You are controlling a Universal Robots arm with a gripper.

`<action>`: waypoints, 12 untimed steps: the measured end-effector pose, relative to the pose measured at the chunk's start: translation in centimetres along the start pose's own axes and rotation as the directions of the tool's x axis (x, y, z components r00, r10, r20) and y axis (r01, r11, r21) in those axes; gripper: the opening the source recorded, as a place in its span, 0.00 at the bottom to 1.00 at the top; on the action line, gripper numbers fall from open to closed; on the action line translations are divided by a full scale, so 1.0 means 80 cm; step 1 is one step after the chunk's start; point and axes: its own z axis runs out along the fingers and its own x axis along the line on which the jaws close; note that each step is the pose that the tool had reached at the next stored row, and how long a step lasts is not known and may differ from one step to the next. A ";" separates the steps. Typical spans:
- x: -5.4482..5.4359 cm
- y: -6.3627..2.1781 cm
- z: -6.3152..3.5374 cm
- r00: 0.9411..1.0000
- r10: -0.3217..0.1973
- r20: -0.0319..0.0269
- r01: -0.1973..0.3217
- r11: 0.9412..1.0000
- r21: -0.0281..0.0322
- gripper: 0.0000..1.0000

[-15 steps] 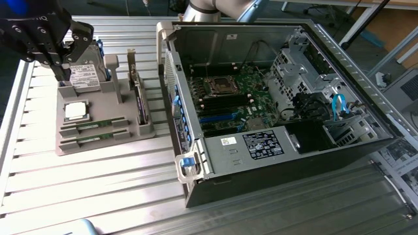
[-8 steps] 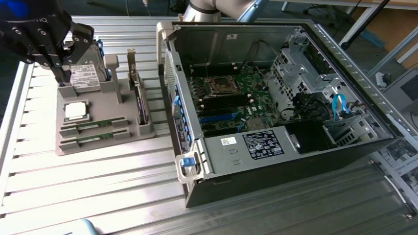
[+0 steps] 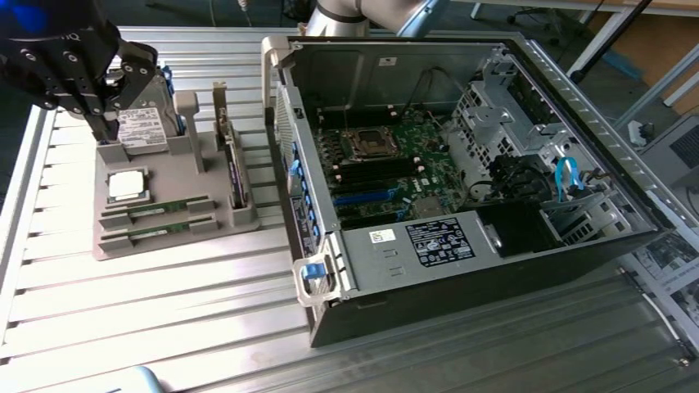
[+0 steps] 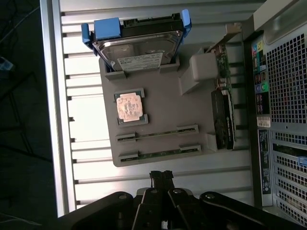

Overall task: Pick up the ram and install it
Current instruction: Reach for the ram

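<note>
Two ram sticks, thin green boards, lie on edge in slots of a grey holder tray (image 3: 213, 219): one ram (image 3: 153, 211) (image 4: 157, 134) nearer the processor, the other ram (image 3: 159, 232) (image 4: 160, 153) at the tray's outer edge. My gripper (image 3: 110, 129) (image 4: 161, 175) is black and hovers above the tray, over the hard drive end in the exterior view. Its fingertips are pressed together, shut, with nothing between them. In the wrist view the tips sit just off the tray's edge, beside the outer ram stick.
The tray also holds a silver hard drive (image 3: 140, 127) (image 4: 139, 45) in a blue bracket, a square processor (image 3: 126, 184) (image 4: 129, 106) and an upright expansion card (image 3: 229, 164) (image 4: 223, 110). An open computer case (image 3: 568, 246) with its motherboard (image 3: 399, 155) lies at the exterior view's right.
</note>
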 end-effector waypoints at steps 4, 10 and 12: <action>0.000 -0.001 0.000 1.000 0.000 0.000 0.000 1.000 0.000 0.11; -0.001 -0.003 0.001 1.000 0.000 0.000 0.000 1.000 0.000 0.11; -0.001 -0.004 0.001 1.000 0.000 0.000 0.000 1.000 0.000 0.11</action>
